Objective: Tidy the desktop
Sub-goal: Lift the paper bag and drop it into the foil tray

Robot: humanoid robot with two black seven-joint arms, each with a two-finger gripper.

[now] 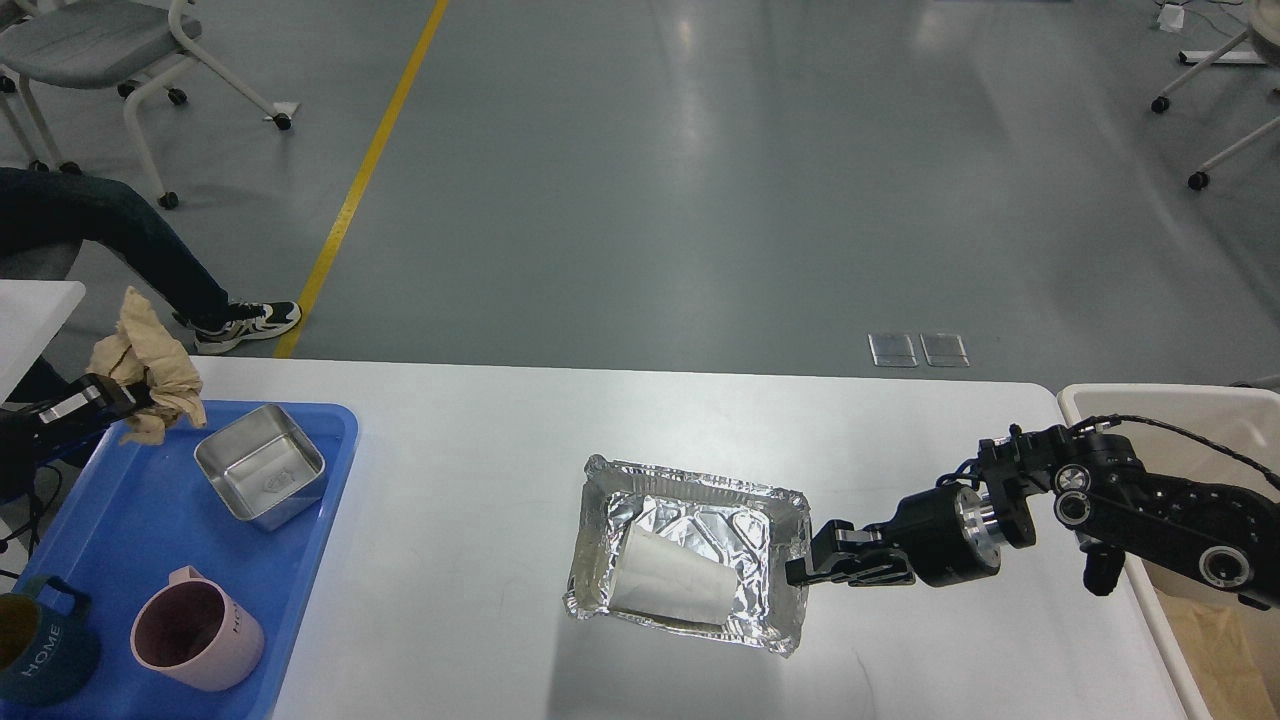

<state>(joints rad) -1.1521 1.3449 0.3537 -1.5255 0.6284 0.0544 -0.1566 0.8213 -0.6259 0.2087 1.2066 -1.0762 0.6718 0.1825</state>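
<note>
Foil tray (690,545) sits mid-worktop, slightly right of centre, with a white paper cup (668,584) lying on its side inside it. Your right tool (800,560) is at the tray's right rim, fingers closed on the foil edge as far as you can see from the head view; the grip point itself is dark, so contact looks firm but the exact pinch is hard to read. Your left tool (110,398) is far left, near the frame edge, above the back-left corner of the blue tray (150,500). It's pinched shut on a crumpled brown paper wad (145,375), which hangs clear of the tray. White worktop (480,480) fills the lower half of the view, rounded corners at the back, blue tray on its left end. On the blue tray: a square steel dish (260,478) at the back, upright and empty, a pink mug (197,640) standing upright in front of it, and a dark teal mug (40,650) marked HOME at the bottom-left corner, partly cut off. Beige bin (1165,420) stands off the right end of the worktop, your right arm crossing over its near wall. Grey floor behind, yellow line, chair legs and a seated person's leg and shoe (245,322) at back left.
</note>
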